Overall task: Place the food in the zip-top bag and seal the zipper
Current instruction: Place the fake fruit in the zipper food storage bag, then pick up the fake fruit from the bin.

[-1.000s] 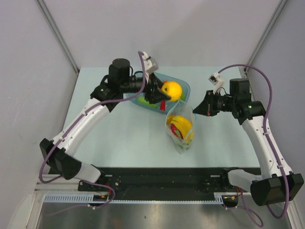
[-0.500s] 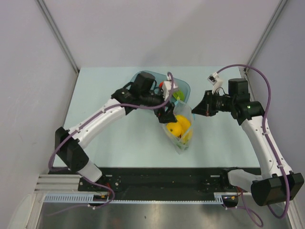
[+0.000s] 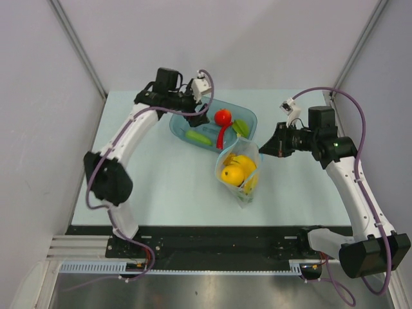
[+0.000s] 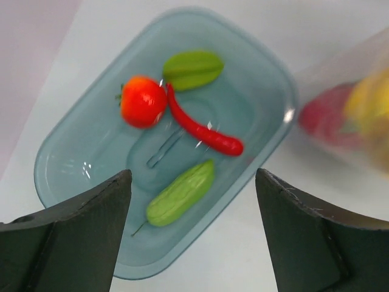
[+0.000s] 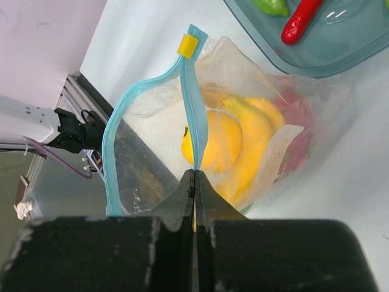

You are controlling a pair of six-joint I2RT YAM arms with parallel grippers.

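Observation:
The zip-top bag (image 3: 239,174) stands near mid-table with its mouth open, holding a yellow-orange citrus (image 3: 230,174), a banana (image 5: 255,137) and a pink-red fruit (image 5: 299,131). My right gripper (image 5: 194,173) is shut on the zipper (image 5: 196,103), pinching one side of the blue strip; the other side (image 5: 112,146) bows away. A yellow tab (image 5: 188,44) sits at the strip's end. My left gripper (image 4: 193,176) hangs open and empty above the tray, over the green vegetable (image 4: 180,193). Also in the tray are a tomato (image 4: 143,101), a chili (image 4: 203,131) and a starfruit (image 4: 193,69).
The translucent blue-green tray (image 3: 248,117) lies just behind the bag, its near corner close to the bag's mouth. Grey walls close in the pale table (image 3: 148,180) on the left, back and right. A black rail (image 3: 212,248) runs along the near edge.
The left gripper carried the citrus from the tray to the bag, let it go inside, and swung back over the tray, empty. The right gripper kept its pinch on the strip.

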